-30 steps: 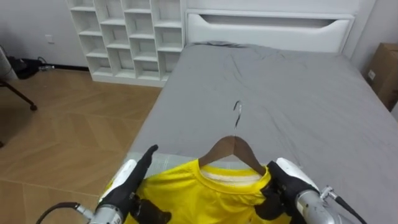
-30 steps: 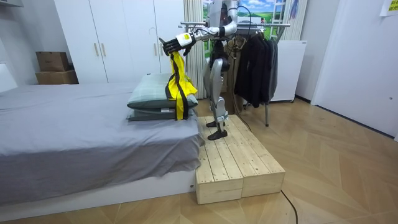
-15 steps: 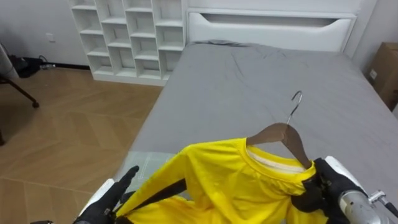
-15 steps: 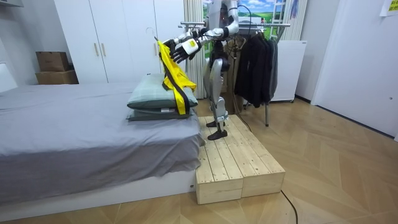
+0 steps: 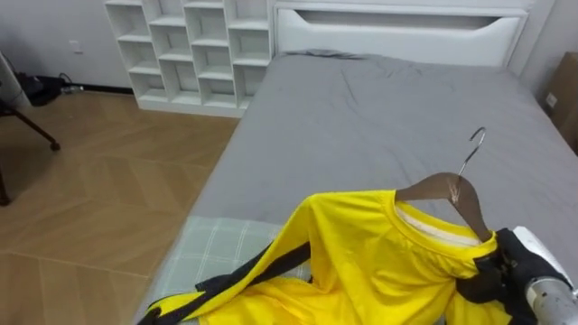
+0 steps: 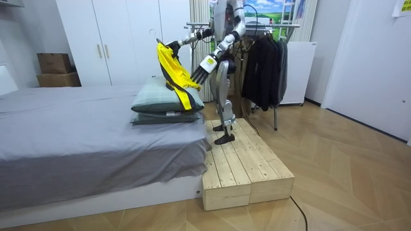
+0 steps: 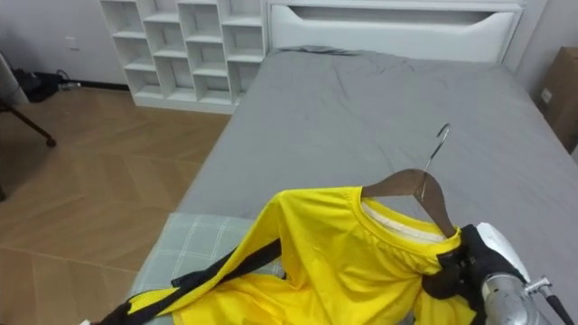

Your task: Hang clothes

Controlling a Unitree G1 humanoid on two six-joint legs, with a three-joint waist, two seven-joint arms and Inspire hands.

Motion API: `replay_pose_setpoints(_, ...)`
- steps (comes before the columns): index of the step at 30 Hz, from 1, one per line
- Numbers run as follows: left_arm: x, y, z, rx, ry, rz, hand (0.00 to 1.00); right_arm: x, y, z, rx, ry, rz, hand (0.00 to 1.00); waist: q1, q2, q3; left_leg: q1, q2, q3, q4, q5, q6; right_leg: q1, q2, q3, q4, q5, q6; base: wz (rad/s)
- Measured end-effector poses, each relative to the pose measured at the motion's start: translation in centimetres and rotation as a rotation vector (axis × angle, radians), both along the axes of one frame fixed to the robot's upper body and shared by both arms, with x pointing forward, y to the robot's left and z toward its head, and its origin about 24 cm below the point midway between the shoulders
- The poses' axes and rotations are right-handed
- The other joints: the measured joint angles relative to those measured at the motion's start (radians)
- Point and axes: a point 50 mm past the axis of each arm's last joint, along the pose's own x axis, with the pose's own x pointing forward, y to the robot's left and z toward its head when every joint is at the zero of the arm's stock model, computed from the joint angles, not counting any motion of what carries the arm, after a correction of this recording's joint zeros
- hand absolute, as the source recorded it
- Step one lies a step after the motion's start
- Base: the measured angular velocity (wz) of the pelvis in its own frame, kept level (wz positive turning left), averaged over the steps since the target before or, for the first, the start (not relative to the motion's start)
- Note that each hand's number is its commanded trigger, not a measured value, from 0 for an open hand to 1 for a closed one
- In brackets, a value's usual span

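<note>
A yellow shirt (image 5: 370, 262) with a black stripe is on a wooden hanger (image 5: 442, 188), whose metal hook (image 5: 471, 144) points up and tilts right. My right hand (image 5: 506, 271) is at the lower right, its dark fingers curled round the hanger's end and the shirt's shoulder. The shirt's loose end trails down onto a green checked pillow (image 5: 203, 253). In the room view the shirt (image 6: 170, 64) is held up over the stacked pillows. My left hand (image 6: 207, 64) hangs lower beside it, fingers spread and holding nothing.
I stand on a wooden platform (image 6: 244, 163) at the pillow end of a grey bed (image 5: 388, 108). A clothes rack with dark garments (image 6: 263, 58) stands behind me. A white cube shelf (image 5: 190, 45) and wooden floor lie to my left.
My left hand has dropped down. The right hand has carried the hanger to the right, so the shirt now droops from that side.
</note>
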Motion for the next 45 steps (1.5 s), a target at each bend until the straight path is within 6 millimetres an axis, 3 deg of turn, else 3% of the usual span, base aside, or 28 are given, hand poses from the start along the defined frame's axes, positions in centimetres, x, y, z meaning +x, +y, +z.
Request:
replay_pose_setpoints(1, -0.6, 0.2, -0.5, -0.013, 0.024, 0.022, 0.0, 0.1, 0.0, 0.2, -0.004, -0.008, 0.002, 1.0, 0.0, 0.0, -0.0001, 0.0, 0.001, 0.004, -0.001, 0.0, 0.0, -0.003, 0.0, 0.004, 0.001, 0.0, 0.0, -0.16)
replay_pose_setpoints(4, -4.9, 1.0, -3.3, -0.065, 0.19, 0.166, 0.0, 0.3, 0.1, 1.0, -0.03, -0.034, 0.012, 1.0, -0.002, -0.002, -0.004, 0.007, 0.001, 0.016, -0.001, 0.0, 0.0, 0.0, 0.0, 0.01, 0.001, 0.0, 0.0, -0.08)
replay_pose_setpoints(6, -9.1, 1.7, -4.8, -0.095, 0.308, 0.325, 0.0, -0.2, 0.4, 1.8, -0.077, -0.066, 0.032, 1.0, 0.0, -0.012, -0.0101, 0.011, 0.002, 0.017, -0.01, -0.001, -0.001, 0.0, 0.001, 0.007, 0.0, 0.0, 0.0, 0.0)
replay_pose_setpoints(9, -14.1, 1.7, -5.9, -0.094, 0.461, 0.429, 0.0, -0.8, 0.6, 2.7, -0.092, -0.112, 0.048, 1.0, 0.004, -0.02, -0.0126, 0.021, 0.005, 0.024, -0.013, -0.003, -0.004, 0.003, 0.001, 0.012, 0.0, 0.0, 0.0, -0.1)
replay_pose_setpoints(12, -17.6, 1.2, -6.4, -0.091, 0.594, 0.476, 0.0, -1.4, 0.9, 3.6, -0.111, -0.152, 0.063, 1.0, 0.014, -0.024, -0.0102, 0.032, 0.012, 0.027, -0.011, -0.006, -0.005, 0.011, 0.003, 0.021, 0.003, 0.0, 0.0, -0.08)
replay_pose_setpoints(15, -19.7, 0.8, -6.6, -0.089, 0.673, 0.494, 0.0, -2.0, 1.4, 4.3, -0.108, -0.201, 0.076, 1.0, 0.015, -0.034, -0.0031, 0.037, 0.019, 0.028, 0.002, -0.013, -0.008, 0.017, 0.005, 0.023, 0.012, -0.002, -0.004, -0.01)
replay_pose_setpoints(17, -20.1, 0.7, -6.6, -0.077, 0.691, 0.501, 0.0, -2.1, 1.4, 4.6, -0.118, -0.222, 0.072, 1.0, 0.015, -0.042, 0.0028, 0.031, 0.022, 0.033, 0.036, -0.029, -0.01, 0.018, 0.007, 0.028, 0.02, -0.019, -0.011, -0.04)
replay_pose_setpoints(20, -20.0, 0.7, -6.6, -0.052, 0.701, 0.495, 0.0, -3.1, 1.7, 4.7, -0.155, -0.245, 0.07, 1.0, 0.015, -0.047, 0.0022, 0.012, 0.047, 0.039, 0.098, -0.058, -0.016, 0.021, 0.021, 0.034, 0.031, -0.036, -0.018, -0.07)
replay_pose_setpoints(25, -17.9, 1.0, -6.7, 0.001, 0.671, 0.411, 0.0, -4.6, 1.8, 4.6, -0.181, -0.263, 0.077, 1.0, 0.001, -0.042, 0.0007, -0.018, 0.09, 0.055, 0.195, -0.105, -0.032, 0.005, 0.043, 0.046, 0.083, -0.059, -0.036, -0.11)
replay_pose_setpoints(31, -16.7, 0.8, -6.8, 0.045, 0.652, 0.36, 0.0, -5.9, 1.8, 4.0, -0.178, -0.274, 0.074, 1.0, -0.026, -0.045, -0.0058, 0.015, 0.117, 0.104, 0.198, -0.114, -0.051, -0.009, 0.065, 0.127, 0.113, -0.066, -0.053, -0.35)
replay_pose_setpoints(33, -16.5, 0.5, -6.9, 0.055, 0.652, 0.346, 0.0, -5.9, 1.9, 3.9, -0.175, -0.276, 0.074, 1.0, -0.015, -0.042, -0.0063, 0.021, 0.118, 0.11, 0.179, -0.115, -0.059, -0.057, 0.078, 0.196, 0.146, -0.063, -0.059, -0.94)
replay_pose_setpoints(34, -16.4, 0.4, -7.0, 0.057, 0.652, 0.341, 0.0, -5.9, 1.9, 3.9, -0.171, -0.276, 0.072, 1.0, -0.011, -0.032, -0.0103, 0.026, 0.116, 0.108, 0.169, -0.113, -0.061, -0.071, 0.083, 0.218, 0.153, -0.061, -0.062, -1.18)
replay_pose_setpoints(36, -16.8, 0.1, -7.0, 0.062, 0.662, 0.337, 0.0, -6.0, 2.3, 3.6, -0.154, -0.275, 0.07, 1.0, 0.0, -0.034, -0.004, 0.054, 0.102, 0.07, 0.136, -0.108, -0.069, -0.108, 0.104, 0.319, 0.178, -0.054, -0.068, -1.32)
replay_pose_setpoints(37, -16.9, 0.1, -7.1, 0.062, 0.666, 0.335, 0.0, -6.0, 2.4, 3.5, -0.152, -0.273, 0.071, 1.0, -0.002, -0.032, -0.0048, 0.061, 0.1, 0.063, 0.129, -0.108, -0.069, -0.111, 0.11, 0.342, 0.178, -0.051, -0.069, -1.22)
replay_pose_setpoints(39, -16.6, 0.2, -7.0, 0.067, 0.659, 0.326, 0.0, -6.0, 2.5, 3.5, -0.149, -0.273, 0.073, 1.0, -0.023, -0.033, -0.0056, 0.078, 0.086, 0.026, 0.11, -0.107, -0.07, -0.135, 0.13, 0.426, 0.192, -0.047, -0.064, -1.07)
replay_pose_setpoints(42, -15.4, 0.3, -7.0, 0.065, 0.617, 0.323, 0.0, -6.0, 2.7, 3.4, -0.139, -0.276, 0.07, 1.0, -0.05, -0.03, -0.0081, 0.102, 0.081, 0.026, 0.078, -0.108, -0.07, -0.17, 0.157, 0.513, 0.204, -0.032, -0.054, -1.08)
replay_pose_setpoints(43, -14.9, 0.4, -6.9, 0.064, 0.602, 0.324, 0.0, -6.0, 2.7, 3.4, -0.137, -0.276, 0.068, 1.0, -0.056, -0.03, -0.0093, 0.102, 0.078, 0.025, 0.074, -0.108, -0.07, -0.179, 0.158, 0.521, 0.209, -0.031, -0.052, -0.8)
replay_pose_setpoints(45, -13.1, 0.4, -6.8, 0.059, 0.542, 0.317, 0.0, -6.0, 2.9, 3.3, -0.129, -0.279, 0.064, 1.0, -0.085, -0.039, -0.0044, 0.105, 0.071, 0.044, 0.056, -0.11, -0.066, -0.205, 0.169, 0.578, 0.209, -0.018, -0.037, -0.74)
